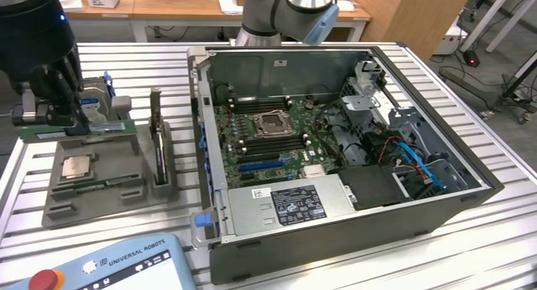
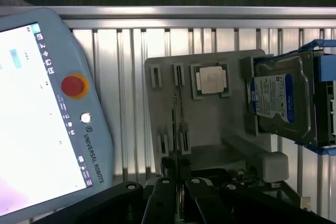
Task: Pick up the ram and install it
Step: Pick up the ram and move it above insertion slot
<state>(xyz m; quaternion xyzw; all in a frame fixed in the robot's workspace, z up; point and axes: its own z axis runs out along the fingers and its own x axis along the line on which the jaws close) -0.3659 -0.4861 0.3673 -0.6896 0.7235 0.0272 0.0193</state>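
My dark gripper hangs over the grey fixture at the exterior view's left, shut on the ram. The ram is a long green stick held level, a little above the fixture. In the wrist view the ram shows edge-on as a thin line running out from between the black fingers of the gripper. The open computer case lies to the exterior view's right. Its motherboard shows dark memory slots beside the processor socket.
On the fixture sit a square silver processor chip, a blue-labelled hard drive and an upright dark expansion card. A teach pendant lies at the table's front edge. The arm's base stands behind the case.
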